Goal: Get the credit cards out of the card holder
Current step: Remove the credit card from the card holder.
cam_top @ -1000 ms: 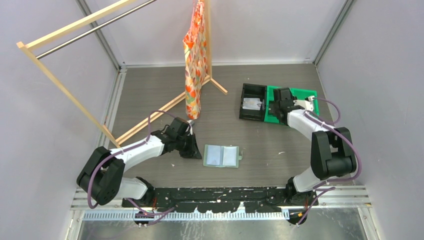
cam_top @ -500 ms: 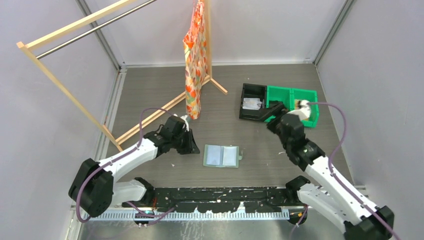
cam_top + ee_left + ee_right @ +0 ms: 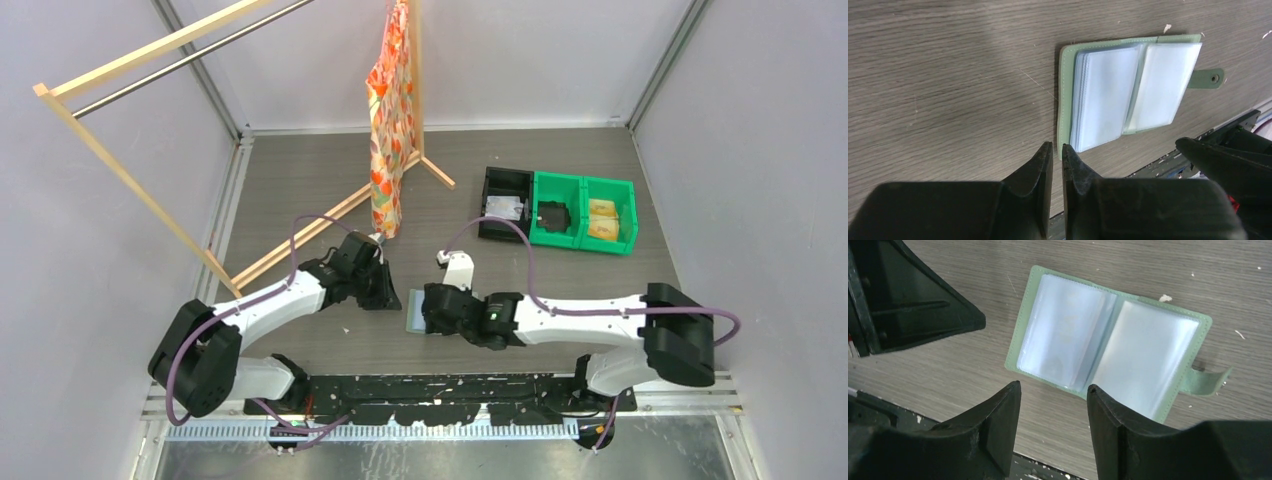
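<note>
Right wrist cam: right gripper [image 3: 1054, 386] hangs open over the card holder [image 3: 1108, 345], which lies unfolded on the table [image 3: 1198, 270]; left gripper [image 3: 1056, 147] beside it is pinched nearly shut, empty.

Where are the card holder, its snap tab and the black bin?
card holder [image 3: 1104, 342]: right wrist view, centre fold between the clear pockets.
snap tab [image 3: 1204, 79]: left wrist view, middle of the tab.
black bin [image 3: 508, 180]: top external view, far wall.

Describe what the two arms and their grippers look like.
The left arm and right arm have white links, black joints and a purple cable looping along each. The left gripper and right gripper are black, each with two wedge-shaped fingers tapering to narrow tips.
</note>
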Controlling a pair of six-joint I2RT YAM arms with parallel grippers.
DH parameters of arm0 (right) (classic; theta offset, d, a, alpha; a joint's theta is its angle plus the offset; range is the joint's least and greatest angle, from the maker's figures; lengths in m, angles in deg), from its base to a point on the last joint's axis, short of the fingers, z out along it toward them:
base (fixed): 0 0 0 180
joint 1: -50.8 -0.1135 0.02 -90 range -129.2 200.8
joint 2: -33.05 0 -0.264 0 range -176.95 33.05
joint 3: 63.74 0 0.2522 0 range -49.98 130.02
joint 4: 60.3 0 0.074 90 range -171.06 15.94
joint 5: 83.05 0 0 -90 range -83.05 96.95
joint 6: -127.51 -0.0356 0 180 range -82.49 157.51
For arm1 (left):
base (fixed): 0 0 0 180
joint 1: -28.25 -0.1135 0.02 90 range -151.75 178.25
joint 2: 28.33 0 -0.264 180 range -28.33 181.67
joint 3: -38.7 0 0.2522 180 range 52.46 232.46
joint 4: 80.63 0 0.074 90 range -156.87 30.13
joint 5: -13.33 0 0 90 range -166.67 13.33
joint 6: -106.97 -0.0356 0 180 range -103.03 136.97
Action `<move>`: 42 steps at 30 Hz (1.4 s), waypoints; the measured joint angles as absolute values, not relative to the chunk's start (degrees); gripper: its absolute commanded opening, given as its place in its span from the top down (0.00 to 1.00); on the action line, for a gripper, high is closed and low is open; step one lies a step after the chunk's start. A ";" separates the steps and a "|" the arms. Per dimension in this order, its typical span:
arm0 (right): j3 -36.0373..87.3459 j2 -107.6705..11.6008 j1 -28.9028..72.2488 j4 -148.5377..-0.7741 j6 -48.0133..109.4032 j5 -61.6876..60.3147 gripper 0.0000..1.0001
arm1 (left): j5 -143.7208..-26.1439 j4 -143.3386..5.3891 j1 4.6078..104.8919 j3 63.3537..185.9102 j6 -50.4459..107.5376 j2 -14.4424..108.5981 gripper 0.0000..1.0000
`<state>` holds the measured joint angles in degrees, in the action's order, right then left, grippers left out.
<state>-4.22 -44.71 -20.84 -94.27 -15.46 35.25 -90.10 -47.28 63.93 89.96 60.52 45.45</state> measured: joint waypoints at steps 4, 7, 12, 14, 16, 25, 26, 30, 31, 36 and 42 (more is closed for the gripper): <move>0.30 -50.09 -21.05 -95.60 -15.79 36.36 0.40 | -89.67 -47.15 63.93 89.96 61.30 45.60 0.82; 4.43 -54.61 -21.16 -97.57 -16.29 37.74 0.37 | -89.93 -47.30 63.93 89.94 61.59 46.32 0.81; 7.10 -58.94 -21.12 -101.17 -18.17 40.32 0.40 | -91.26 -47.91 63.93 89.15 61.96 48.23 0.80; 6.68 -58.68 -20.68 -102.44 -18.83 40.87 0.44 | -91.72 -48.24 63.93 88.49 62.05 48.40 0.80; 5.88 -58.24 -20.07 -103.01 -19.44 41.02 0.47 | -92.13 -48.48 63.93 88.14 62.09 48.75 0.80; -3.44 -54.37 -14.30 -103.01 -21.54 39.42 0.67 | -93.95 -50.82 63.93 88.08 62.37 51.90 0.76; -4.33 -54.24 -13.78 -102.81 -21.65 39.12 0.69 | -94.12 -50.90 63.93 88.10 62.42 52.05 0.75; -6.85 -53.10 -12.07 -100.34 -22.30 38.42 0.73 | -94.80 -51.49 63.93 88.08 62.57 52.73 0.68; -7.26 -52.75 -11.87 -99.91 -22.41 38.29 0.74 | -95.09 -51.78 63.93 88.08 62.61 53.01 0.67; -9.51 -50.92 -10.83 -97.46 -22.70 37.02 0.76 | -97.03 -53.68 63.93 88.10 62.79 53.97 0.66; -10.21 -50.83 -10.45 -96.61 -22.65 36.52 0.78 | -100.86 -58.42 63.93 87.60 63.47 56.07 0.69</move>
<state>-10.21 -50.83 -10.45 -96.61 -22.65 36.52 -100.86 -58.42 63.93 87.60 63.47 56.07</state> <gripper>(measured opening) 0.234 0.323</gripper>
